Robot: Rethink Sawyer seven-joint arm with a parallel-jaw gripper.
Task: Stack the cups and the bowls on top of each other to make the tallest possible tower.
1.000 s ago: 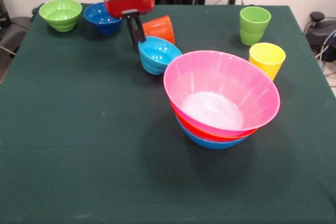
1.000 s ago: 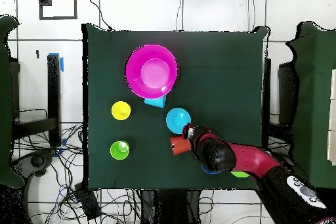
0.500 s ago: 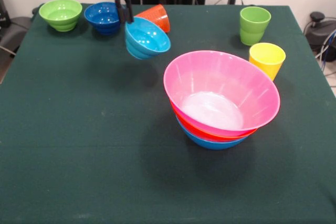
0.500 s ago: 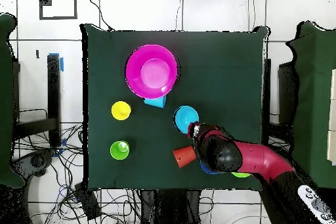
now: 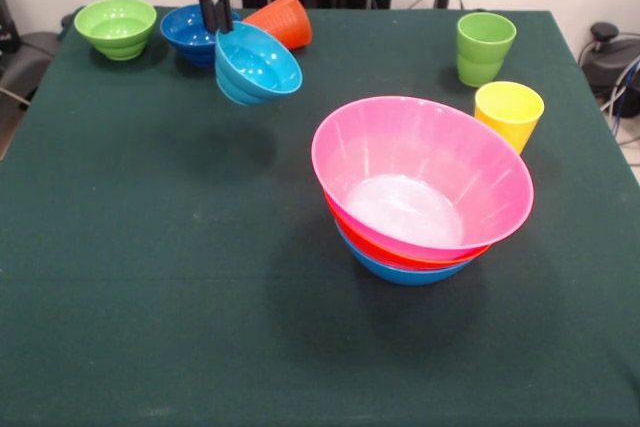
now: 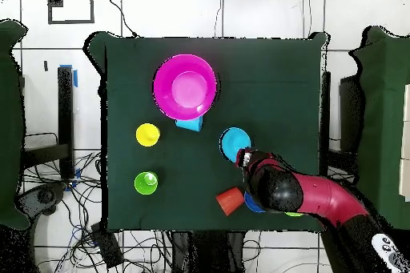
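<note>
My gripper point(image 5: 214, 25) is shut on the rim of the small light blue bowl point(image 5: 258, 64), which hangs tilted above the table. From overhead the same bowl point(image 6: 235, 142) shows just beyond the gripper point(image 6: 244, 158). The tower point(image 5: 420, 182) stands mid-table: a pink bowl point(image 6: 186, 86) on top, an orange bowl point(image 5: 400, 253) under it, a blue bowl point(image 5: 405, 273) lowest. An orange cup point(image 5: 283, 20) lies on its side behind the held bowl. A light blue cup point(image 6: 190, 123) lies against the tower, hidden in the front view.
A dark blue bowl point(image 5: 190, 27) and a green bowl point(image 5: 116, 27) stand at the far left. A green cup point(image 5: 485, 47) and a yellow cup point(image 5: 508, 112) stand upright at the right. Cables lie beyond the table point(image 5: 150, 277).
The gripper has lifted the light blue bowl off the table and carried it up and left in the front view. The orange cup has shifted toward the table's far edge.
</note>
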